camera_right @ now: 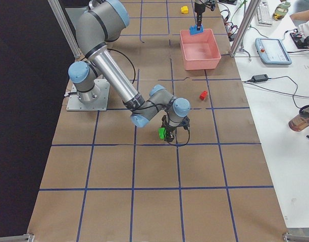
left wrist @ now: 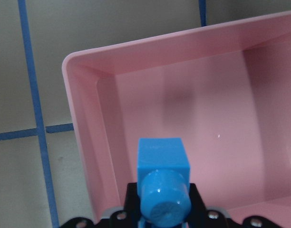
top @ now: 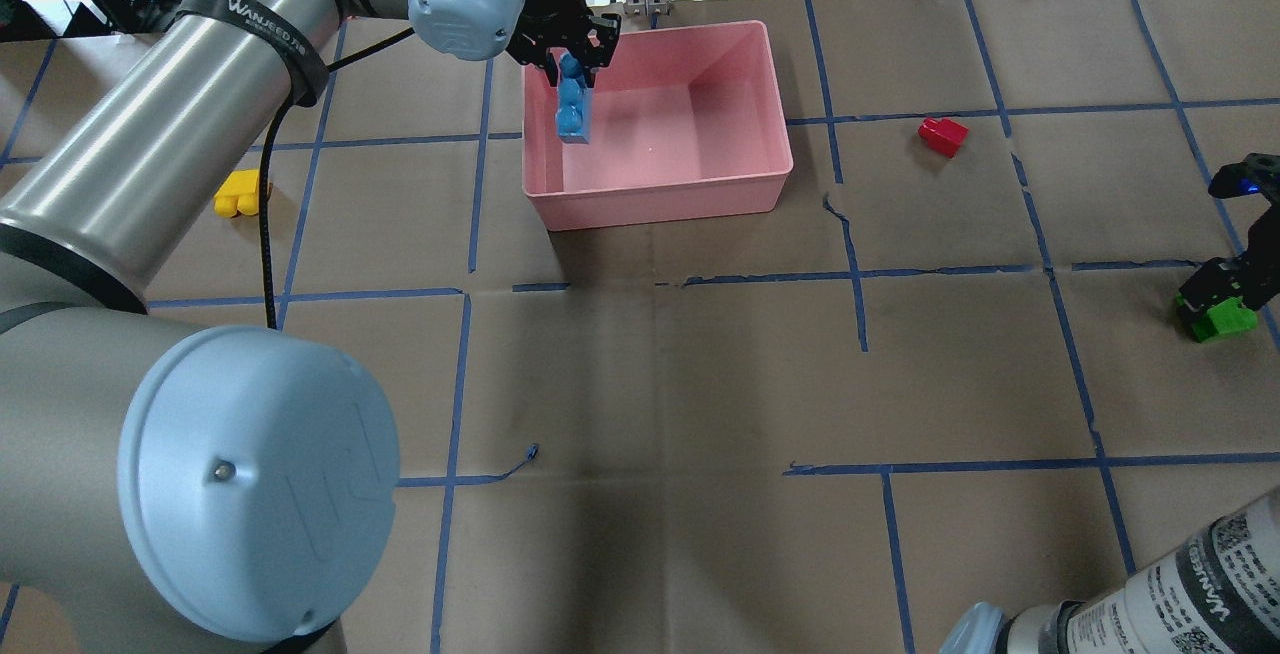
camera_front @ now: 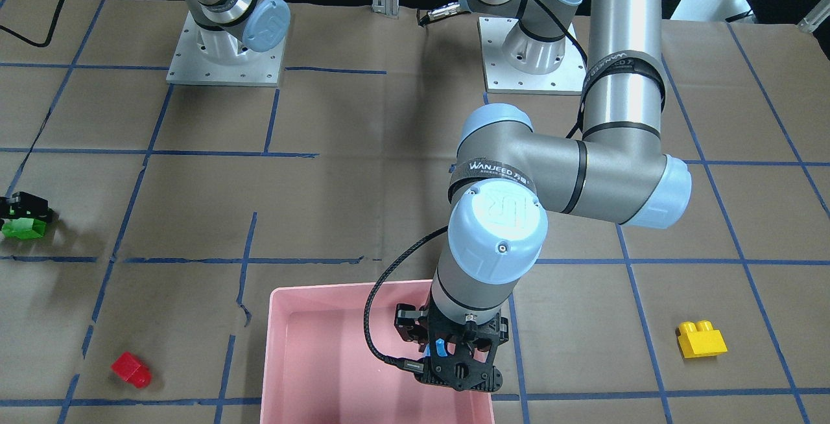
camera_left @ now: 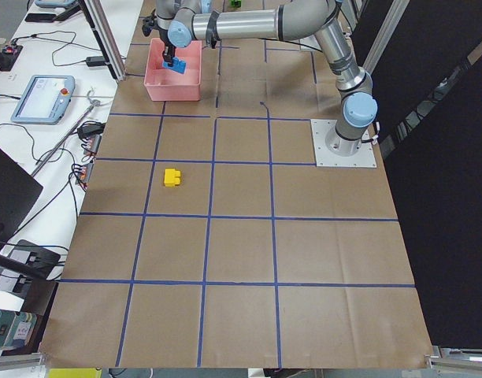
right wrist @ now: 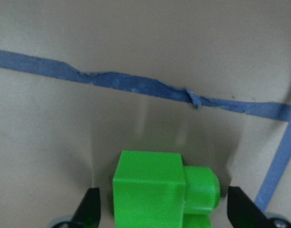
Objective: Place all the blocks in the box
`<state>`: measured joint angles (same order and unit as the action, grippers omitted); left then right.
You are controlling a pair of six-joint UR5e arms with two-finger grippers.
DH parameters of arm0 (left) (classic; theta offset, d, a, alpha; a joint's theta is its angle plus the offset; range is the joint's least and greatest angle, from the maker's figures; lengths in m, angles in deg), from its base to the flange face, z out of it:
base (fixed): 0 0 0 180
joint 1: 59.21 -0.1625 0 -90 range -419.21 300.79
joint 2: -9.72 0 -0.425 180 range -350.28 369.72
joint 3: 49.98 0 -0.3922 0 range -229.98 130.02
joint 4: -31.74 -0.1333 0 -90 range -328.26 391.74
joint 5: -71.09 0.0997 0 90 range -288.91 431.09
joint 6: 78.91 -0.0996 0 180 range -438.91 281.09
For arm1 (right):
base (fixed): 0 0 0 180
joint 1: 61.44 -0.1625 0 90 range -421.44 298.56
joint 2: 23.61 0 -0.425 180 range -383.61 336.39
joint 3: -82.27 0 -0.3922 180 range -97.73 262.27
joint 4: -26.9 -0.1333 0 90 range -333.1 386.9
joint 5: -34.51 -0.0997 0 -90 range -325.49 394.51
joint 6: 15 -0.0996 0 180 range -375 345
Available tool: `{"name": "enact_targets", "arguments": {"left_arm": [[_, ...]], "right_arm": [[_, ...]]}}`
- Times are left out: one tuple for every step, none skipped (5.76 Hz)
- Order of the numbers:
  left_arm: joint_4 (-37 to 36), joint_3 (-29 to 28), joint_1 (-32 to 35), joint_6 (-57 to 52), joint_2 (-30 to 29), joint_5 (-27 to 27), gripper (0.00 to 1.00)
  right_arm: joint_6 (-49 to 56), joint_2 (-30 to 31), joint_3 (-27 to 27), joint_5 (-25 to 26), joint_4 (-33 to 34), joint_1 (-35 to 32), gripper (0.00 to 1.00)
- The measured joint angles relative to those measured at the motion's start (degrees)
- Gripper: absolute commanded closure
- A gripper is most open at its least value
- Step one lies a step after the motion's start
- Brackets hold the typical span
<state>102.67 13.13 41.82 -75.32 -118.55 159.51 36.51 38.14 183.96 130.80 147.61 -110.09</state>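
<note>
The blue block (top: 572, 109) is held roughly level over the inside of the pink box (top: 660, 202). It's held at one end by the left end effector (top: 566, 52), fingers opening to let it go. From the left wrist cam the block sits just inside one corner of the box, close to the side wall. I can't tell whether its underside touches the floor.

The green block (right wrist: 160, 190) is out on the robot's right side, well away from the box, sitting on the bench (top: 700, 384). The right end effector (right wrist: 165, 206) is down around it with a finger on each side. The wrist cam shows a thin gap on both sides, so it's spread just a bit wider than the block and isn't gripping.

The red block (top: 942, 136) lies on the bench a little to the box's right in the overhead view, not touching anything. The yellow block (top: 238, 194) is on the other side, well apart from the box, partly tucked behind the left arm's cable. The bench is brown paper with a blue tape (top: 860, 274) grid.
</note>
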Motion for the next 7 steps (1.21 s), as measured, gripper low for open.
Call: {"name": "enact_targets", "arguments": {"left_arm": [[0.4,0.3,-0.9,-0.2,0.6,0.1,0.0],[1.1,0.7,-3.8,-1.5,1.5,0.2,0.0],[1.6,1.1,-8.1,-5.4,2.1,0.2,0.0],[2.0,1.8,-12.9,-11.8,2.3,0.2,0.0],[1.9,2.4,-17.5,-17.8,2.2,0.3,0.0],[1.5,2.7,-22.6,-22.8,1.5,0.2,0.0],[1.3,3.2,-27.0,-29.7,0.5,0.0,0.0]], "right_arm": [[0.1,0.1,0.0,0.8,-0.2,0.0,0.64],[0.2,0.2,-0.2,2.0,-0.4,0.1,0.66],[0.2,1.1,-0.4,2.5,-0.5,0.0,0.66],[0.2,3.4,-0.9,2.4,-1.4,-0.3,0.66],[-0.1,6.2,-2.9,1.2,-4.7,-1.3,0.66],[-2.2,8.0,-7.4,-0.3,-11.1,-3.8,0.66],[-7.3,8.5,-13.7,-1.5,-19.2,-8.0,0.66]]}}
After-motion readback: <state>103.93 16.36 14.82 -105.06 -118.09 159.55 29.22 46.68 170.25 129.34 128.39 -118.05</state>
